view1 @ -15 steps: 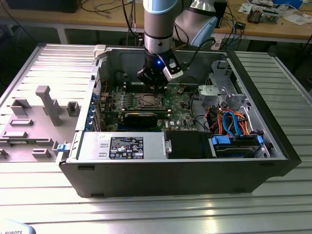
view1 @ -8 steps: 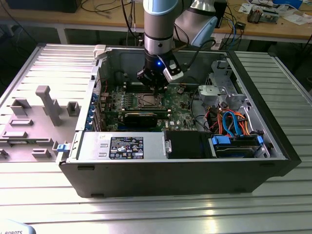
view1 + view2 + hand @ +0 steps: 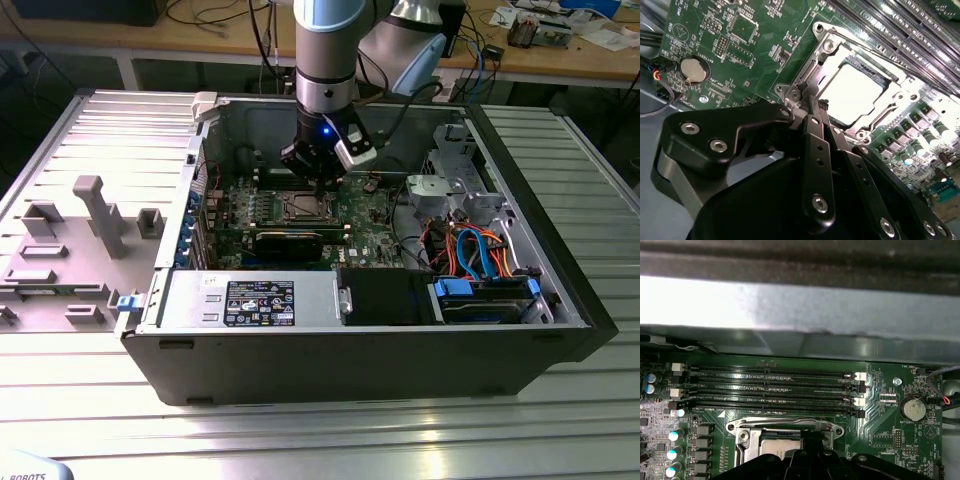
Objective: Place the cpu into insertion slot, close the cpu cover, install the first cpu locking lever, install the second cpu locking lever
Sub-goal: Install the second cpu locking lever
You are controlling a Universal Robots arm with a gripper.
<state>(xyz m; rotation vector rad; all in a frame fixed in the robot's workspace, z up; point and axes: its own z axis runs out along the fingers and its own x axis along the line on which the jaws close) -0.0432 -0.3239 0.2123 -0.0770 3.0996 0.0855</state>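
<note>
In the exterior view my gripper hangs inside the open computer case, just over the insertion slot on the green board. The cpu lies in the slot, its silver top bright in the second wrist view and partly seen in the first wrist view. The cpu cover lies flat as a metal frame around the chip. My gripper is shut, and its dark fingertips meet at the frame's corner edge. I cannot make out the locking levers behind the fingers.
Long memory slots run beside the socket, and a coin battery sits on the board nearby. A long black expansion card, the power supply and a drive bay with blue and orange cables crowd the case.
</note>
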